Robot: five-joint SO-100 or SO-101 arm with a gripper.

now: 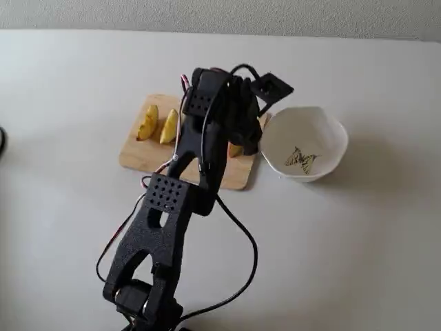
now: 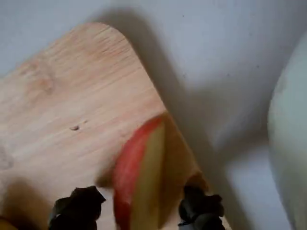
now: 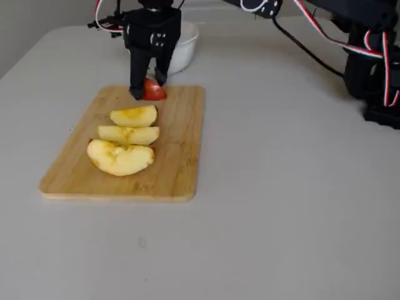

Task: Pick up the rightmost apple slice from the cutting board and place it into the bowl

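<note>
Our gripper (image 2: 136, 211) stood wide open astride the apple slice (image 2: 139, 177), one finger on either side, at the corner of the cutting board (image 2: 62, 105). We judged the wedge light, firm and slippery on its cut face, best pinched across skin and flesh. Beyond it lay bare table, then the bowl (image 1: 306, 141), nothing between.

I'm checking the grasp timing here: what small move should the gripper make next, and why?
Probably close the gripper. In the wrist view its two fingertips stand on either side of the apple slice, apart from it, low over the cutting board near its corner. The slice seems not yet clamped, so closing should secure it before lifting toward the bowl.
</note>
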